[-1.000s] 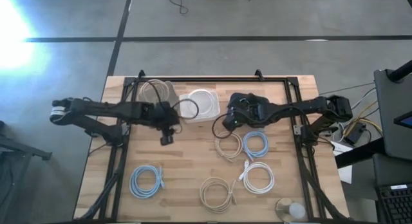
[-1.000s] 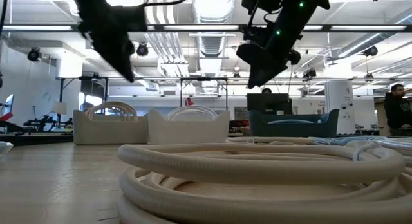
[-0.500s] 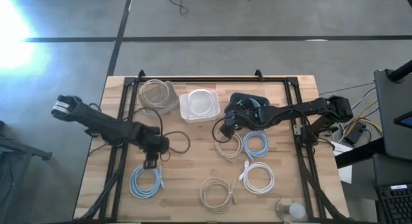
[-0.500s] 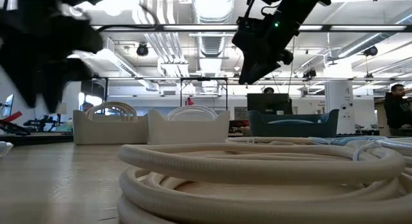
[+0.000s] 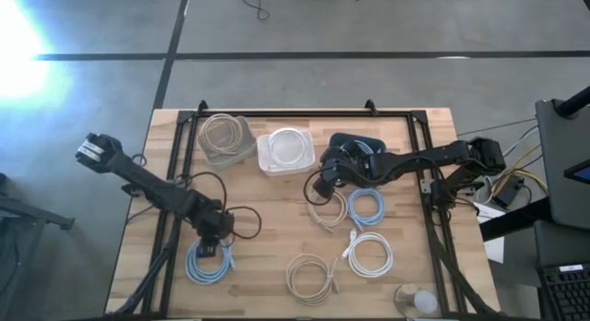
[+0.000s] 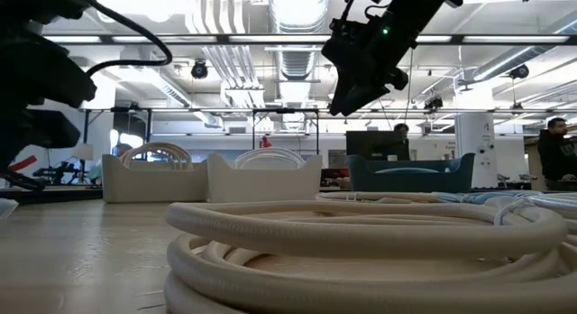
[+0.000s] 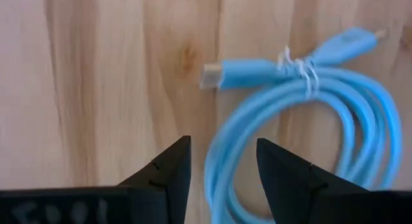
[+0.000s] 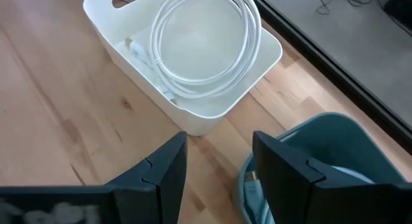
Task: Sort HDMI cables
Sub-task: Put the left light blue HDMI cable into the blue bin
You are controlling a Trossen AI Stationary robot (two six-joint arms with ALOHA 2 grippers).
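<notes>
My left gripper [image 5: 210, 250] [image 7: 222, 165] is open and low over a light blue coiled cable [image 5: 210, 263] [image 7: 302, 121] lying flat near the table's near-left corner. Its fingers stand on either side of the coil's rim strand, and no touch shows. My right gripper [image 5: 324, 183] [image 8: 219, 161] is open and raised, between the white bin [image 8: 193, 114] and the blue bin [image 8: 322, 159]. Loose on the table are two beige coils [image 5: 327, 210] [image 5: 311, 275], another light blue coil [image 5: 367, 207] and a white coil [image 5: 370, 253].
Three bins stand along the far edge: a beige one holding a beige coil [image 5: 226, 136], a white one holding a white coil [image 5: 286, 150] and a blue one [image 5: 355, 146]. A small round jar [image 5: 415, 301] sits at the near edge. A person [image 6: 559, 152] stands in the room behind.
My left gripper has swung from beside the beige and white bins toward the table's near edge and somewhat left, coming down over the light blue coil. It stays open. The coils have not moved.
</notes>
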